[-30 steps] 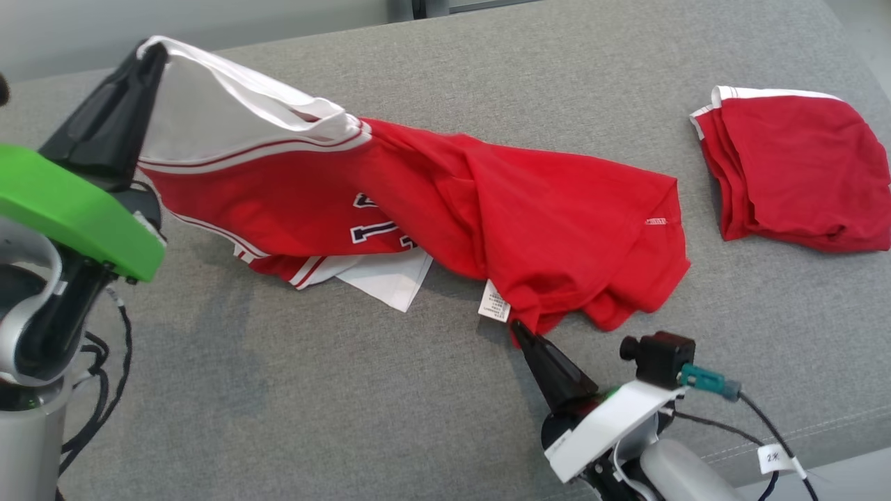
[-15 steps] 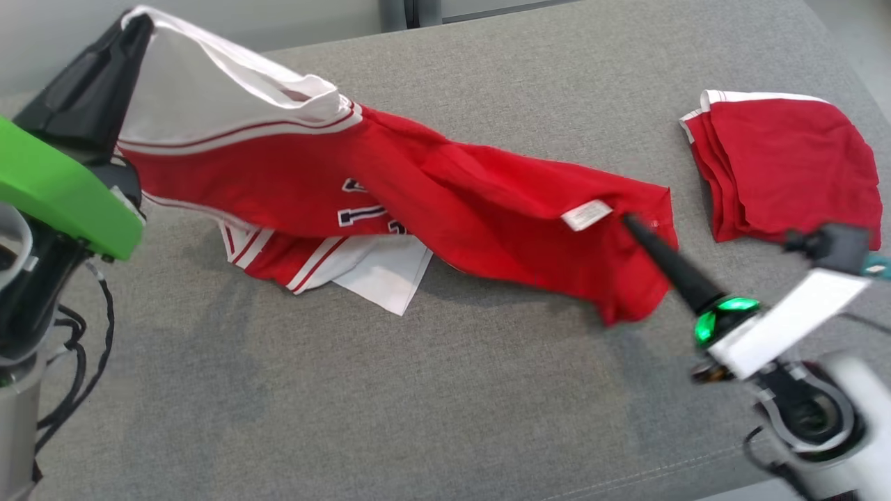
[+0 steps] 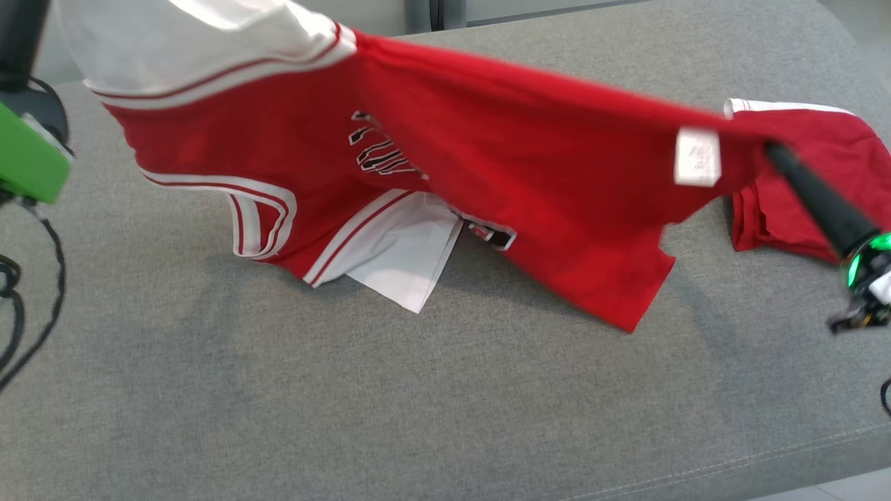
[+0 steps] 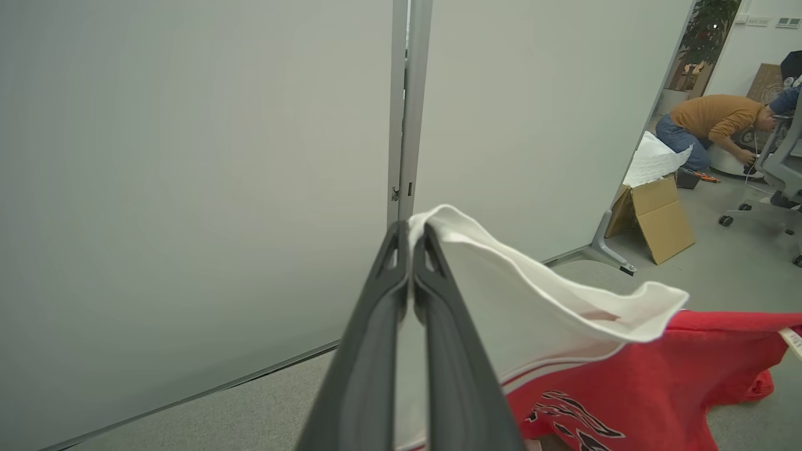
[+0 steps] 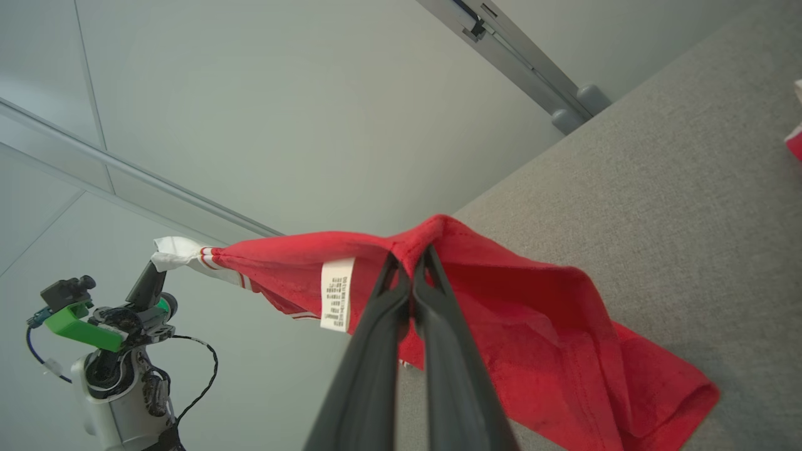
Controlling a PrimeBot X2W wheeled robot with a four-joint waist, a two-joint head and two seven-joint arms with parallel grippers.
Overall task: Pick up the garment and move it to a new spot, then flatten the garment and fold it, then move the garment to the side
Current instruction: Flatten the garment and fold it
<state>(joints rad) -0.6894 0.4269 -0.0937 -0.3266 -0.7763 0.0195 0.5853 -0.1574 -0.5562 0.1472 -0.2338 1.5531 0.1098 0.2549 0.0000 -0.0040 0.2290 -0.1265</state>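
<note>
Held aloft and stretched above a grey cushion point(image 3: 418, 403): a red and white jersey point(image 3: 501, 160), pinched at both ends. Clamped on the white shoulder edge, the left gripper point(image 4: 410, 230), fingers pressed together with cloth between them. Clenched on the red hem beside the white care label point(image 3: 697, 157), the right gripper point(image 5: 411, 258). Sagging between the two, with a white fold resting on the cushion below. Behind the raised hem at the right, a second red garment point(image 3: 828, 146), folded, lying on the same cushion. Farther off, past a pale partition point(image 4: 188, 188), an open cardboard box point(image 4: 658, 219) with white packing material point(image 4: 655, 160) spilling from its top, and a person point(image 4: 714, 119) bending to the floor. A second ago, mostly slumped on the cushion, right gripper low at the near hem; since then drawn up and out to the right, more of the chest printing in view.
</note>
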